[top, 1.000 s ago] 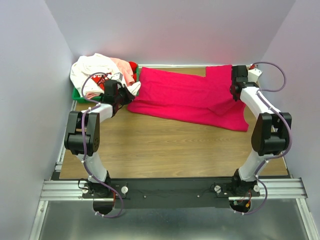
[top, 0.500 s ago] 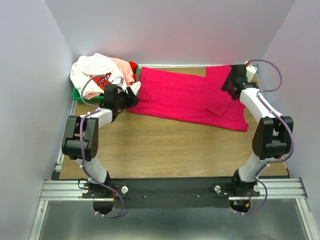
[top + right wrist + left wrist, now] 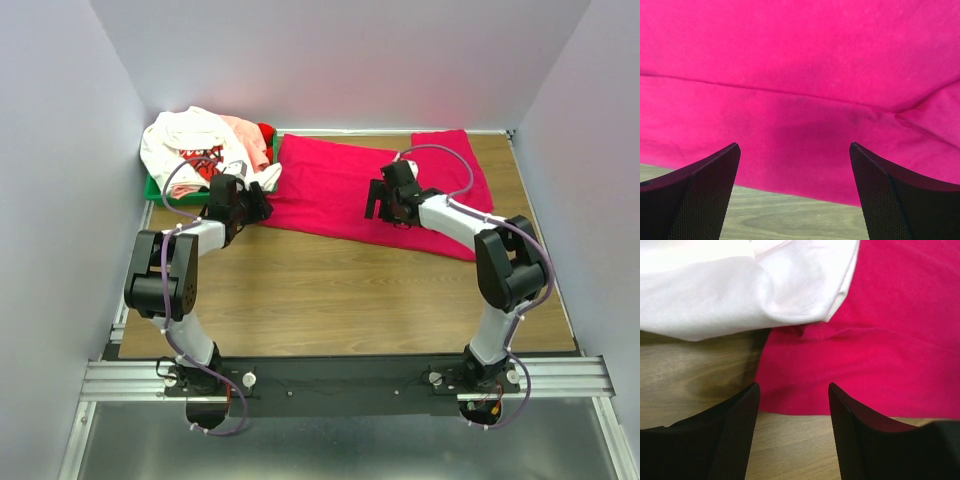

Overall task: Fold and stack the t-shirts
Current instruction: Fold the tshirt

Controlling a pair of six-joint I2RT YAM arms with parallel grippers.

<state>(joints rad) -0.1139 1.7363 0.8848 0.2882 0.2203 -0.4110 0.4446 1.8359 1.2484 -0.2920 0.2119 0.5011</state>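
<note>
A plain magenta-red t-shirt lies spread along the back of the wooden table. My left gripper is open, low at the shirt's near left corner, with bare wood between its fingers and the shirt's hem just ahead. My right gripper is open over the middle of the shirt's near edge, holding nothing. At the back left is a heap of t-shirts: a white one with a red print, a pale pink one and a red one. A white fold overhangs the magenta shirt.
The heap sits in a green tray in the back left corner. Grey walls close the table on the left, back and right. Bare wood stretches from the shirt to the arm bases and the metal rail.
Both grippers have opened. The right one let go of the shirt's right side and swung left to the middle of its near edge; that side now lies flat. The left gripper barely moved.
</note>
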